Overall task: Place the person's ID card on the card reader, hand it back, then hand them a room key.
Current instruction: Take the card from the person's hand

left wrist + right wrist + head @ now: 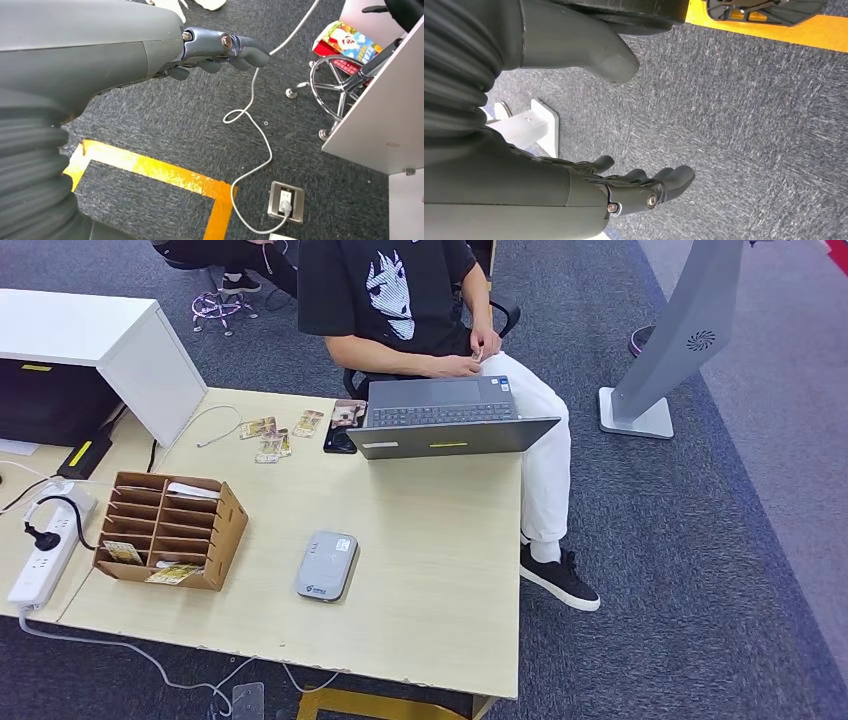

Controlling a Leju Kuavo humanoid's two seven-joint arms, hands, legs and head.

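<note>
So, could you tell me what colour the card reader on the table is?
Light grey card reader, clearest in the head view.

The head view is bright and evenly lit from above, with only soft, short shadows under the laptop (452, 418) and the card reader (328, 565). The surface (440, 540) shows no strong glare. The picture is sharp. Both wrist views are a little dimmer; the near ribbed covers are slightly soft, while the carpet is in focus.

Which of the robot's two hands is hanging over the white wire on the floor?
The left hand. A white cable snakes across the carpet under it, down to a floor socket. The right hand hangs over plain grey carpet.
</note>
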